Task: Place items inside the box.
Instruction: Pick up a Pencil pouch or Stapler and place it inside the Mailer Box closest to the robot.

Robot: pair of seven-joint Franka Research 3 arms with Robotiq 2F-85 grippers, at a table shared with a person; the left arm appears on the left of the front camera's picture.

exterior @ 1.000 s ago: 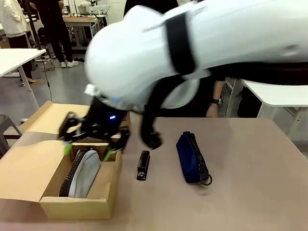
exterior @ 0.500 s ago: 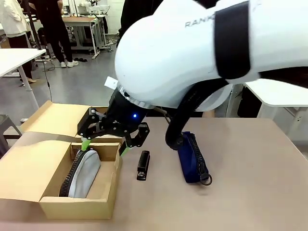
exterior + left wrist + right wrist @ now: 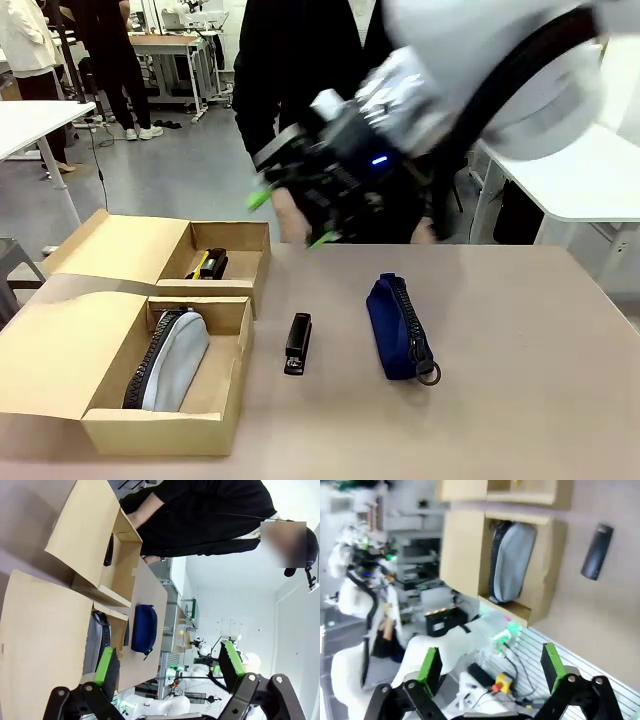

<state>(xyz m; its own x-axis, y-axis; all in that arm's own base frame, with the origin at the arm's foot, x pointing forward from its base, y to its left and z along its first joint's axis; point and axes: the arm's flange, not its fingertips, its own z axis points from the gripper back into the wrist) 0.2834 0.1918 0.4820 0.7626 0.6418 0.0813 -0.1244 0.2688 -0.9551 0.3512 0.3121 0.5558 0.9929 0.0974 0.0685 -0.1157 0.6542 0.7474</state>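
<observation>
My right gripper (image 3: 292,218) hangs wide and empty above the table (image 3: 520,400); my left gripper (image 3: 169,661) is likewise wide, holding nothing. The stapler (image 3: 297,343) lies at 3 o'clock from the box (image 3: 150,430), the navy pouch (image 3: 398,322) further toward 3 o'clock, and the grey pouch (image 3: 175,362) already sits in the near compartment. I judge the stapler stiff, dense and smooth, best pinched across its narrow sides at mid-length; the navy pouch soft and light, best taken across its middle.
</observation>
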